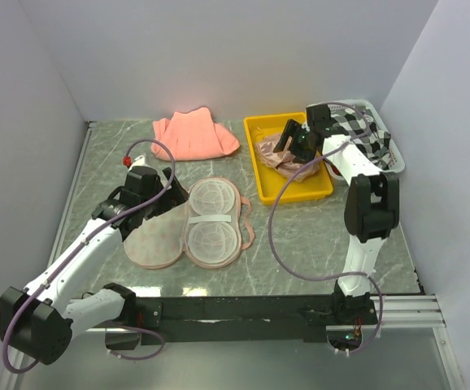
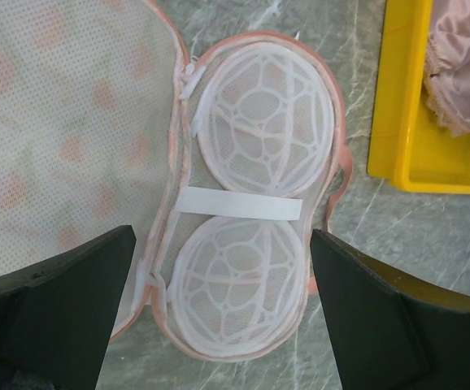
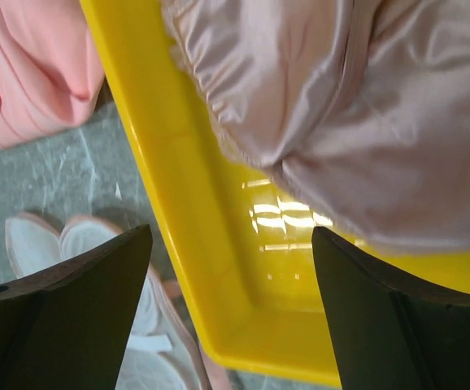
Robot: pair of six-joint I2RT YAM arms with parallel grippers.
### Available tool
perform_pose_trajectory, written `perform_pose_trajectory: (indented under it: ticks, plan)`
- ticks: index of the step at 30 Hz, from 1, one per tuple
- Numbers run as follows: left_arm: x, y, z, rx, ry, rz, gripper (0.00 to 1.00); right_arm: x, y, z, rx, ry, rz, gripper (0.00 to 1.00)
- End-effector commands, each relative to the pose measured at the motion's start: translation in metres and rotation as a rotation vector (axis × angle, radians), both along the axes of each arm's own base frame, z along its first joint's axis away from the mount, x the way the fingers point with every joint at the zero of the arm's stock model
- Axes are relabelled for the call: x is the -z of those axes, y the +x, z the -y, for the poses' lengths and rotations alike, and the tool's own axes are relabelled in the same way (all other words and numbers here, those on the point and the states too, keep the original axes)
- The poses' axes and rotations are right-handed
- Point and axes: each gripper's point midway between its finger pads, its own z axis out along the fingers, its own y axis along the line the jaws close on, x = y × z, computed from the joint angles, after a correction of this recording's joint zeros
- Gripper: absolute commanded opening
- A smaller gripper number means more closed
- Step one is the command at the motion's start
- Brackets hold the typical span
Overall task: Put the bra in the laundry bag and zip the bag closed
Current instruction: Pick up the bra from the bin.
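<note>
Nearest the bases, at about 8 o'clock from the table's (image 1: 300,244) middle, the one laundry bag (image 1: 211,236) lies spread open. Its beige mesh flap with red-orange prints is partly hidden under the left arm, and the left wrist view cuts that flap off at the edge. The other half shows two white domed lattice cups inside pink edging, with one white strip across the waist between them. The zip's teeth are too fine to make out. The left gripper (image 2: 223,236) hovers above this half, its claw spread wide and holding nothing. Farther off, at 1 o'clock, stands one yellow tray (image 1: 296,188) with the one bra (image 1: 271,154) lying in it. The bra is shiny dusty-pink satin, bunched and wrinkled, with a gathered edge. From above the right arm's head covers part of it, the right wrist view crops it, and neither straps nor separate cups can be told. The right gripper (image 3: 231,234) hangs over the tray's bare floor just beside the bra, fingers apart, gripping nothing. Farthest back, one folded salmon cloth (image 1: 194,136) lies at 11 o'clock. At 2 o'clock one white basket (image 1: 393,154) holds a checked cloth (image 1: 365,130), half hidden behind the right arm.
</note>
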Motion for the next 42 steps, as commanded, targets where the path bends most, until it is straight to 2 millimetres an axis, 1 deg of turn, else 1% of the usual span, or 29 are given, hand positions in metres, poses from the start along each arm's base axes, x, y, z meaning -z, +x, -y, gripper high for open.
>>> perform_pose_trajectory:
  ticks: [1,2,4,5,6,7,9,13,18,19,24,27,32,33,34,35,37,38,40,41,42]
  plan:
    - [-0.016,0.005,0.001,0.006,0.001,0.042,0.97,-0.025,0.043,0.004,0.057,-0.008,0.094,0.85]
    - [-0.013,0.003,0.000,0.005,0.001,0.033,0.97,-0.024,0.047,0.006,0.068,-0.024,0.090,0.85]
    - [-0.013,0.002,0.003,0.007,-0.023,0.032,0.97,-0.015,0.056,0.011,0.091,-0.054,0.060,0.85]
    - [-0.006,-0.001,0.005,0.017,-0.031,0.016,0.97,-0.014,0.058,0.011,0.096,-0.063,0.056,0.85]
    - [-0.006,-0.001,0.006,0.013,-0.042,0.014,0.97,-0.011,0.060,0.013,0.104,-0.071,0.050,0.82]
    - [-0.005,-0.002,0.006,0.012,-0.046,0.014,0.97,-0.006,0.061,0.014,0.113,-0.077,0.041,0.82]
    - [-0.001,-0.002,0.005,0.003,-0.043,0.005,0.97,0.000,0.062,0.016,0.122,-0.084,0.038,0.82]
    - [0.001,-0.002,0.002,-0.007,-0.025,0.000,0.97,0.018,0.060,0.023,0.140,-0.128,0.000,0.81]
    - [0.002,0.000,0.003,0.009,-0.008,-0.003,0.97,0.029,0.061,0.024,0.127,-0.141,-0.010,0.82]
    - [0.000,0.001,0.003,0.008,-0.006,-0.002,0.97,0.032,0.060,0.025,0.127,-0.148,-0.019,0.82]
    - [0.002,0.002,0.003,0.010,0.001,-0.017,0.97,0.042,0.063,0.016,0.104,-0.107,-0.040,0.80]
    - [0.001,0.000,0.005,0.021,-0.015,-0.008,0.97,0.050,0.065,0.010,0.090,-0.078,-0.055,0.82]
    - [0.003,-0.004,0.002,0.014,-0.007,-0.013,0.97,0.047,0.071,0.003,0.080,-0.035,-0.029,0.82]
    - [0.004,-0.005,0.001,0.011,-0.004,-0.017,0.97,0.051,0.072,0.003,0.079,-0.031,-0.037,0.82]
    - [0.005,-0.005,0.001,0.008,-0.004,-0.021,0.97,0.053,0.072,0.002,0.075,-0.027,-0.043,0.81]
    - [0.007,-0.005,0.001,0.007,-0.004,-0.024,0.97,0.053,0.073,0.001,0.069,-0.022,-0.042,0.74]
    - [0.007,-0.005,0.002,0.006,-0.011,-0.027,0.97,0.054,0.073,0.000,0.069,-0.019,-0.043,0.73]
    - [0.007,-0.005,0.003,0.008,-0.015,-0.025,0.97,0.056,0.073,0.002,0.069,-0.022,-0.045,0.66]
    - [0.008,-0.006,0.003,0.009,-0.017,-0.028,0.97,0.055,0.073,0.003,0.069,-0.026,-0.037,0.58]
    - [0.008,-0.006,0.003,0.009,-0.017,-0.028,0.97,0.054,0.073,0.003,0.067,-0.030,-0.034,0.53]
    - [0.009,-0.006,0.003,0.011,-0.014,-0.028,0.97,0.054,0.073,0.003,0.067,-0.032,-0.035,0.52]
